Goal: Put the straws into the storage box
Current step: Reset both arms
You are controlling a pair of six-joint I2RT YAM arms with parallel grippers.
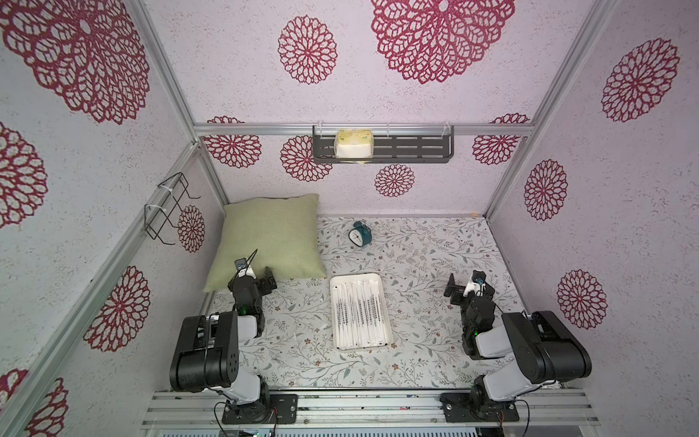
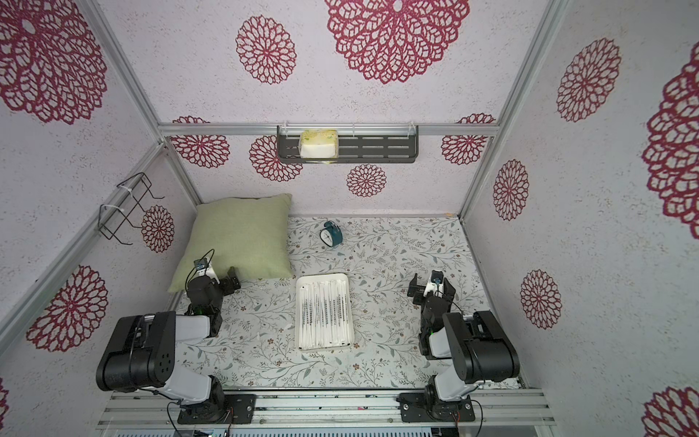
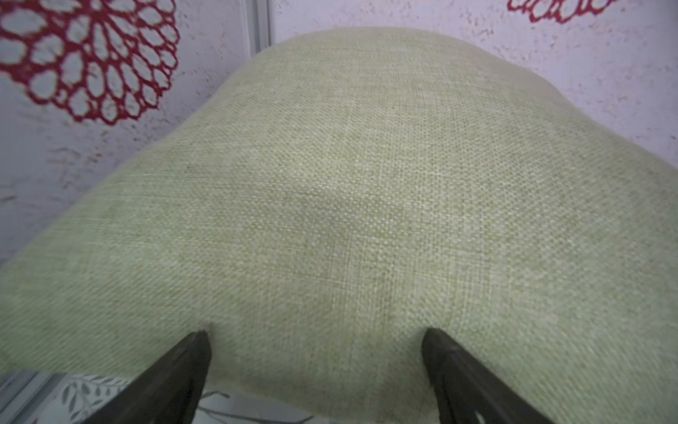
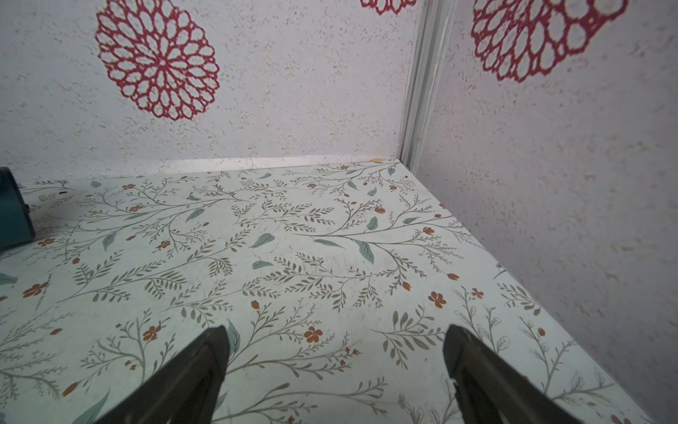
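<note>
The straws [image 1: 359, 312] lie packed lengthwise inside the box [image 1: 355, 280], which sits flat on the desk [image 1: 416, 257] midway between the two arms, and in both top views I can find no whole straw outside it, so the job looks done or nearly so. The left arm [image 1: 246, 299] is well to the left of the box with its jaws spread wide and empty, their tips right against the green pillow [image 3: 367, 183]. The right arm [image 1: 476, 302] is well to the right of the box, its jaws equally wide apart, holding nothing and hanging over bare desk. The main risk I see is disturbance. The box has a low rim, and the straws are light and round and fill it nearly to the near edge. If either arm swept inward and bumped the box, some could roll or slide out. A push from the left arm could also drag the pillow, whose corner lies just beyond the far left corner of the box, into it. A few pale flecks show on the desk left of the box, too small to identify. If they are scraps, pinching something so thin off a flat surface would probably fail. The clock [image 1: 360, 234] beyond the box seems safely out of the way.
</note>
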